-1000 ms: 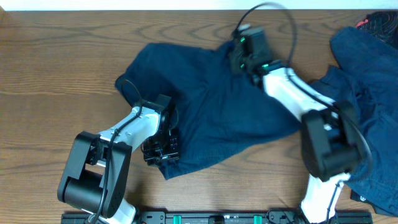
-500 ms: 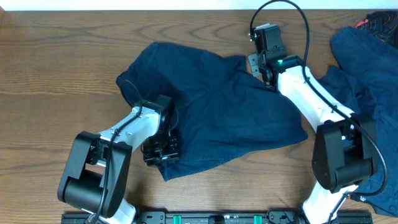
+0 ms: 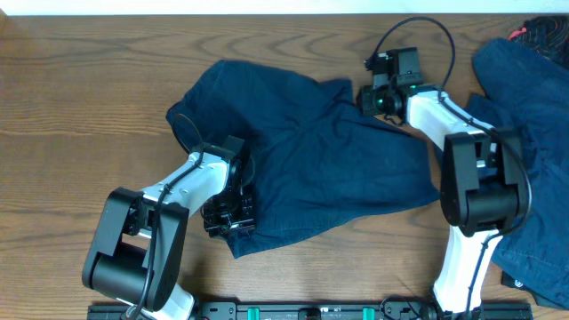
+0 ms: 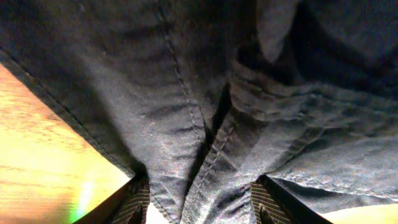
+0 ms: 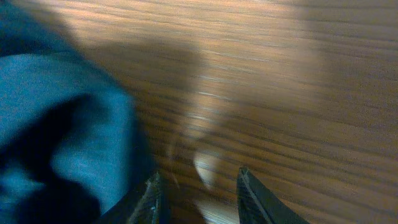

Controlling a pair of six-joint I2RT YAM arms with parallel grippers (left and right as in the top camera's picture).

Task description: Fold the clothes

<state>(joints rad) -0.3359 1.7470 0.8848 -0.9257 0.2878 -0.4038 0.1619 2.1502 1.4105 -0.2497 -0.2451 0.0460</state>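
Observation:
Dark navy shorts (image 3: 311, 169) lie spread across the middle of the wooden table in the overhead view. My left gripper (image 3: 229, 218) sits low on their front left edge. In the left wrist view its jaws (image 4: 202, 205) stand apart with a stitched seam of the cloth (image 4: 186, 93) bunched loosely between them, and a gap shows beside the left finger. My right gripper (image 3: 369, 96) hovers at the shorts' far right corner. It is open in the right wrist view (image 5: 199, 199), with only bare wood between its fingers and the cloth (image 5: 62, 137) just to its left.
A heap of more navy clothes (image 3: 524, 107) covers the table's right side, reaching behind the right arm. A dark item with a red trim (image 3: 542, 36) lies in the far right corner. Bare wood (image 3: 80, 107) lies left of the shorts. A black rail (image 3: 311, 311) runs along the front edge.
My right gripper has opened, let go of the shorts' far edge and lowered toward the table. The cloth there is still rumpled. The left arm has not moved.

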